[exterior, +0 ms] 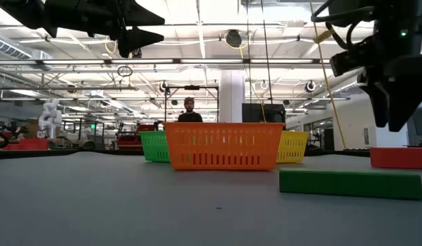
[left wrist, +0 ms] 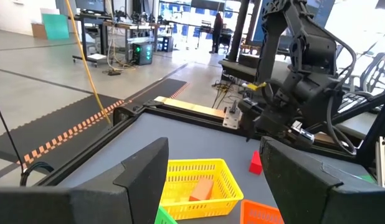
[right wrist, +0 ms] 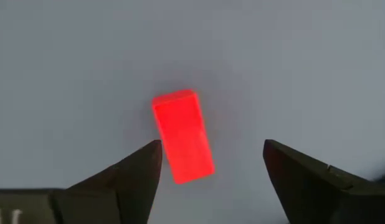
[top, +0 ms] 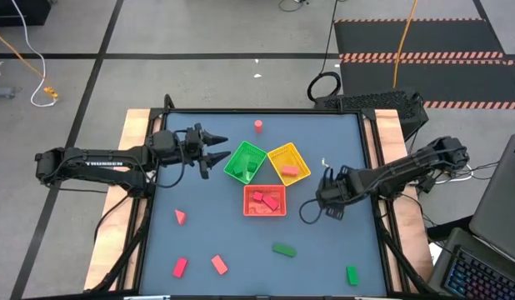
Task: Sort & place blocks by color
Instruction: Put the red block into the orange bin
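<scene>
Nearest in the low view, lower right, we see a green block [exterior: 350, 183] lying flat on the table [exterior: 129, 205], w/ a red block [exterior: 399, 157] behind it. In the right wrist view the right tool [right wrist: 211, 163], fingers apart, hangs over a bright red brick [right wrist: 182, 135] lying askew btwn them; we'd say closing w/o squaring up could twist or kick it away. Mid-frame in the high view, the red tray [top: 265, 201] holds reds, the yellow tray [top: 288, 163] a salmon piece, the green tray [top: 245, 161] two greens. Farther, upper left, the left tool [top: 216, 152], fingers spread and empty, hovers beside the green tray.
</scene>
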Tool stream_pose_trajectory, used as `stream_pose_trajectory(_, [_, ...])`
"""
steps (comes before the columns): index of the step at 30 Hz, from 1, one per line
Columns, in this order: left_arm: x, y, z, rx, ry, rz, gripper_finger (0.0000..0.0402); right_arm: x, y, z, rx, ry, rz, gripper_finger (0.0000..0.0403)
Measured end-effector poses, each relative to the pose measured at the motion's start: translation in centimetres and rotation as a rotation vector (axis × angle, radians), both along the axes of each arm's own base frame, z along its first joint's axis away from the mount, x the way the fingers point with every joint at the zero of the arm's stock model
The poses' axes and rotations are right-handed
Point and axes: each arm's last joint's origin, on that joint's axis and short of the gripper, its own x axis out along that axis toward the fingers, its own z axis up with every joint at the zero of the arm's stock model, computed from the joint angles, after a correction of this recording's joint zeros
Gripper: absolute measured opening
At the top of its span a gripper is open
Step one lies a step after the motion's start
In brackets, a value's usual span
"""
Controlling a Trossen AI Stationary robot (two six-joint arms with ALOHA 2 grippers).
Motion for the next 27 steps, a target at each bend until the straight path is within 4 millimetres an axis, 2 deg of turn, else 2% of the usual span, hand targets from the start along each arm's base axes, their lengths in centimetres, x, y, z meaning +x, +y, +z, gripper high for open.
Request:
stream_pose_trajectory(8, [0.0,0.0,0.0,0.000,0.000,0.000,0.0253,-0.7,0.3,-2.4,0.051,0.004,0.054,0.0311])
stream_pose_trajectory(14, [0.0,0.0,0.0,0.000,0.000,0.000,0.0253,-1.6,0.1,-3.8,0.045,0.027,0.045,0.0312])
stream_pose_trajectory(22, [0.0,0.0,0.0,0.000,0.000,0.000,0.0253,-1.2,0.2,-5.1,0.075,-0.075,0.055,0.0266])
stream_pose_trajectory(27, [0.0,0.0,0.0,0.000,0.000,0.000,0.0253,-1.2,0.2,-5.1,0.078,-0.079,0.055,0.0207])
